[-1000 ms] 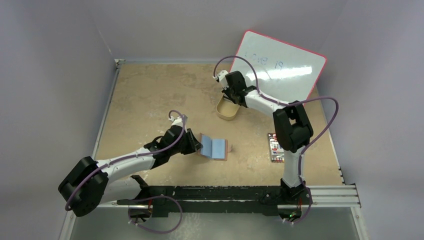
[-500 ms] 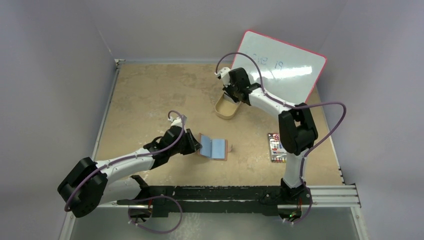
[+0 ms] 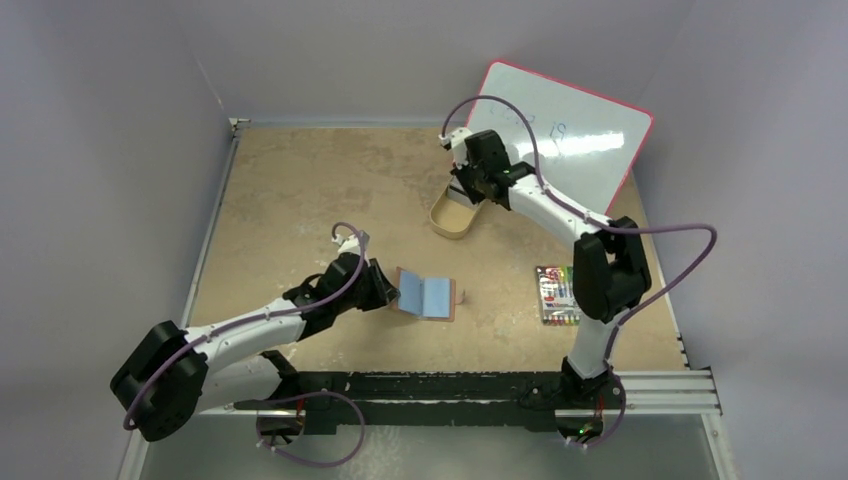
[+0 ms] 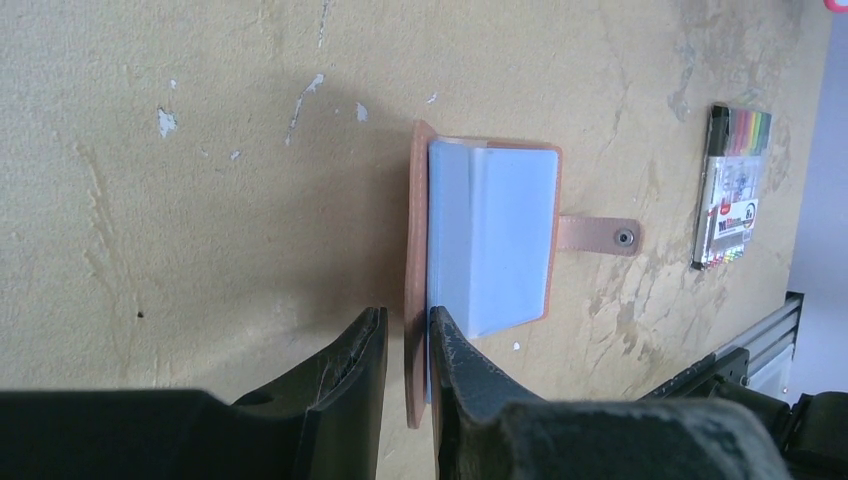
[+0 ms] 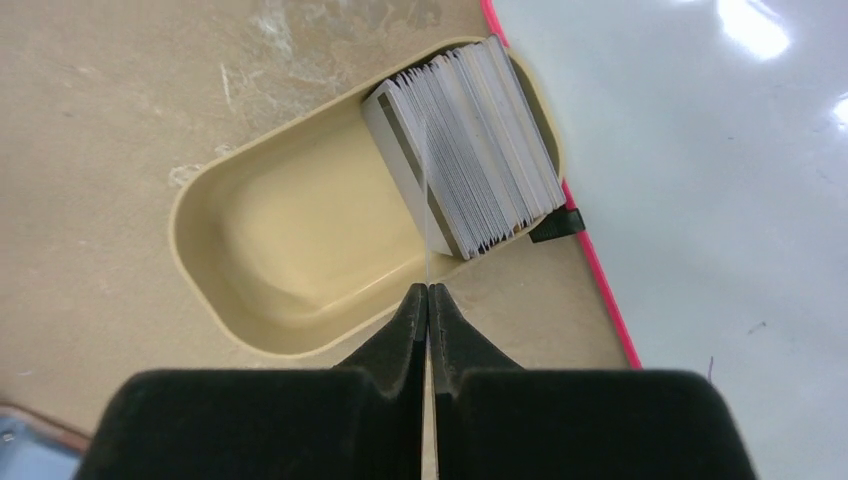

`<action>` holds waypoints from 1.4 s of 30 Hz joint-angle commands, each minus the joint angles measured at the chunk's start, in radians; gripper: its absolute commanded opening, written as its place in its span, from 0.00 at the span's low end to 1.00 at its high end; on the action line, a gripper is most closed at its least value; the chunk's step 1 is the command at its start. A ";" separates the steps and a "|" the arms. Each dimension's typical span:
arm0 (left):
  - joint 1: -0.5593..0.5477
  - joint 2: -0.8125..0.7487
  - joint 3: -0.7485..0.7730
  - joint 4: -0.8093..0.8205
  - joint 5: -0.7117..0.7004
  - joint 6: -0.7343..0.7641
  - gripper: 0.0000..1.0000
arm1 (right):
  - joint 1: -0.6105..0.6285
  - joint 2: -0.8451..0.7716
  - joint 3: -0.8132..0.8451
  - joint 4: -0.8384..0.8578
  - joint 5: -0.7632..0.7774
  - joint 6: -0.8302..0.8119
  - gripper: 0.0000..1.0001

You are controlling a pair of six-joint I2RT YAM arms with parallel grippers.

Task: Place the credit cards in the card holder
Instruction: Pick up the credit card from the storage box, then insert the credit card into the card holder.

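Observation:
The card holder (image 3: 430, 296) (image 4: 495, 240) lies open in the middle of the table, reddish-brown outside and light blue inside. Its left flap stands upright between the jaws of my left gripper (image 3: 390, 290) (image 4: 408, 335), which is slightly open. A stack of credit cards (image 5: 470, 150) leans in the far end of a tan oval tray (image 5: 200, 270) (image 3: 450, 222). My right gripper (image 3: 463, 193) (image 5: 428, 290) hangs above the tray's near rim. It is shut on one credit card (image 5: 426, 200), which shows edge-on as a thin white line.
A red-rimmed whiteboard (image 3: 570, 140) (image 5: 700, 200) lies right behind the tray, at the back right. A pack of coloured markers (image 3: 557, 295) (image 4: 732, 185) lies to the right of the card holder. The snap tab (image 4: 600, 235) points toward the markers.
My right gripper rose slightly over the tray with the card. The left gripper and card holder stayed put.

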 commanded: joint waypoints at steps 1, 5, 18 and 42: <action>-0.007 -0.027 0.000 -0.006 -0.033 0.011 0.21 | -0.003 -0.119 -0.022 -0.013 -0.028 0.101 0.00; -0.007 -0.022 0.002 -0.013 -0.046 0.012 0.18 | -0.003 -0.176 -0.058 -0.016 -0.062 0.201 0.00; -0.007 0.010 -0.012 -0.017 -0.093 -0.029 0.00 | 0.065 -0.510 -0.423 0.249 -0.329 0.731 0.00; -0.007 0.068 -0.067 0.077 -0.119 -0.161 0.00 | 0.257 -0.513 -0.918 0.637 -0.361 1.171 0.00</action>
